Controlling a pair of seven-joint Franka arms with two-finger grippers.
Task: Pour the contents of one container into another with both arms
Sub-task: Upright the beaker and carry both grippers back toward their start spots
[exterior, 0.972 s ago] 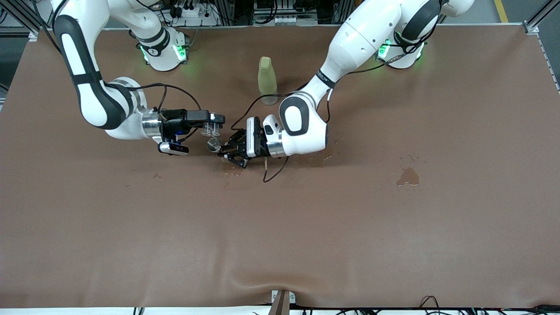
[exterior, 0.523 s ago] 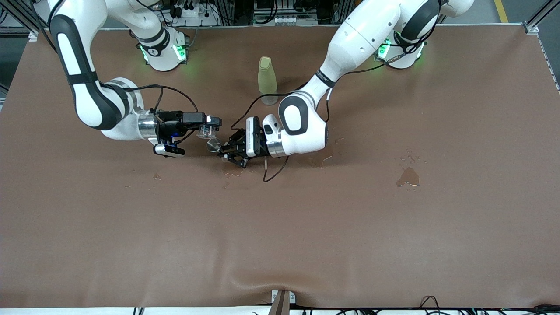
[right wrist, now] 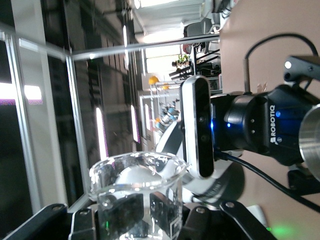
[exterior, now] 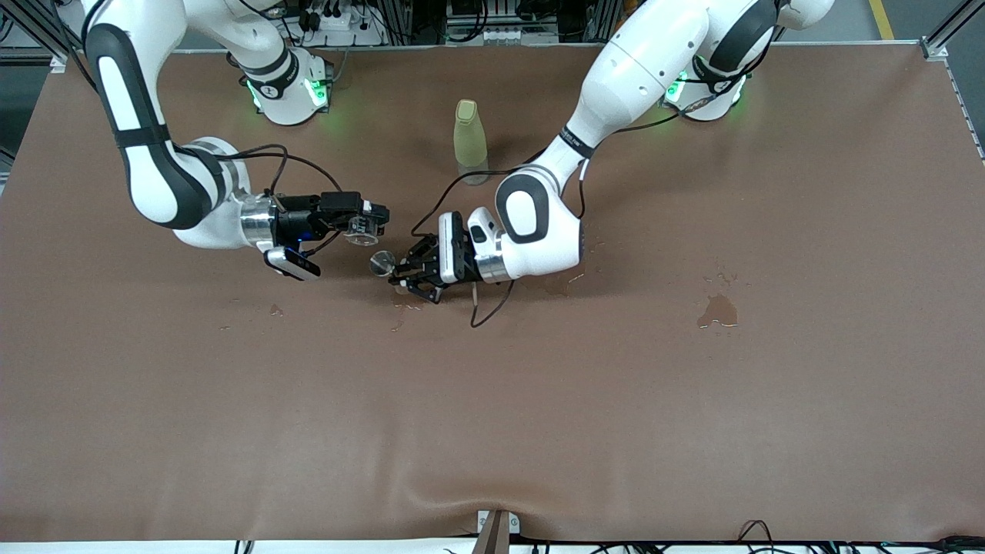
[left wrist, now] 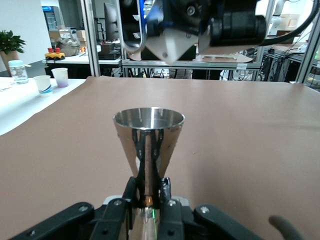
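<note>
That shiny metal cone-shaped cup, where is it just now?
The metal cup is clamped upright in the left gripper, above the table's middle. The right gripper, holding a glass beaker, is close beside it.

Bright even light, soft shadows, sharp

1. You see a bench (exterior: pixel 692 423) covered in plain matte brown, with paler wet blotches (exterior: pixel 717 310) toward the left arm's end.
2. Both arms (exterior: pixel 639 61) are glossy white with black bands, and green lights glow at their bases (exterior: pixel 308 91).
3. The left tool (exterior: pixel 406 275) is black and holds a mirror-bright silver metal jigger (left wrist: pixel 148 145).
4. The right tool (exterior: pixel 368 219) is black and holds a clear, colourless glass beaker (right wrist: pixel 137 192).
5. A pale yellow-green, translucent bottle (exterior: pixel 468 138) stands between the bases.
6. The right wrist camera (exterior: pixel 292 263) is white and grey.
</note>
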